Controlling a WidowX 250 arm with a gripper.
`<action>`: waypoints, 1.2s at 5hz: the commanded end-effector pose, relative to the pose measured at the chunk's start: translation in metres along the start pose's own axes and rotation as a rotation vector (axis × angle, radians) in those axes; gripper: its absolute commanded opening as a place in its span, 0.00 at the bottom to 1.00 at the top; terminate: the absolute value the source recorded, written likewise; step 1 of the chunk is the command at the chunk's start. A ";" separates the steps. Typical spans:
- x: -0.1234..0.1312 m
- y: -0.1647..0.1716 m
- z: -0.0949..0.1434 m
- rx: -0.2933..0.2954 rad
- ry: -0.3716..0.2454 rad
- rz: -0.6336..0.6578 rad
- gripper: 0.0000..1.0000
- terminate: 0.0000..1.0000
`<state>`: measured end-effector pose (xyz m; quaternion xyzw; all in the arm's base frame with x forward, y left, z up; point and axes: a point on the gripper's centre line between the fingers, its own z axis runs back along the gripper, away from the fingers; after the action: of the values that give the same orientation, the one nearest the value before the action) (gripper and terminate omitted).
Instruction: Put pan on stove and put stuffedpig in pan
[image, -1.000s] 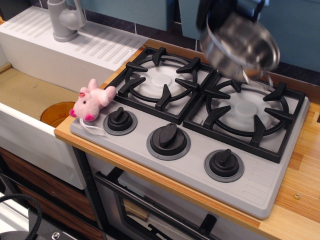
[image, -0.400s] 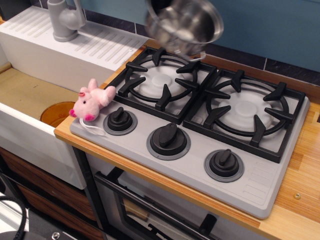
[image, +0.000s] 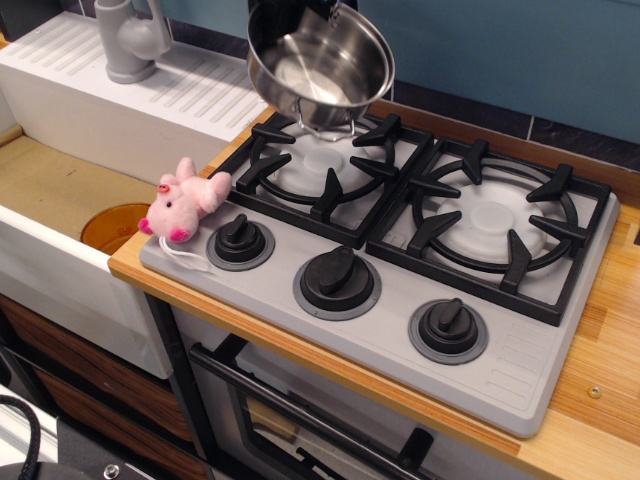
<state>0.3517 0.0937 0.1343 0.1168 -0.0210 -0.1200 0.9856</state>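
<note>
The shiny steel pan hangs in the air, tilted with its open side facing me, over the back edge of the left burner of the grey stove. My gripper is a dark shape at the top edge, behind the pan's rim. It is shut on the pan, and its fingers are mostly hidden. The pink stuffedpig lies on the stove's front left corner beside the left knob, far below and left of the gripper. Both burners are bare.
A white sink with an orange disc in its basin lies left of the stove. A grey faucet stands at the back left. A wooden counter runs along the right. A blue wall is behind.
The pan, carried by the gripper, has moved left from above the right burner to above the left burner and come lower. The pig has not moved.
</note>
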 end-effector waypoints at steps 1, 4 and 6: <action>0.013 0.024 -0.022 0.004 -0.139 -0.006 0.00 0.00; 0.033 -0.002 -0.075 -0.062 -0.181 0.014 0.00 0.00; 0.031 -0.011 -0.074 -0.066 -0.201 0.015 1.00 0.00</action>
<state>0.3712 0.1028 0.0449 0.0630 -0.0913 -0.1127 0.9874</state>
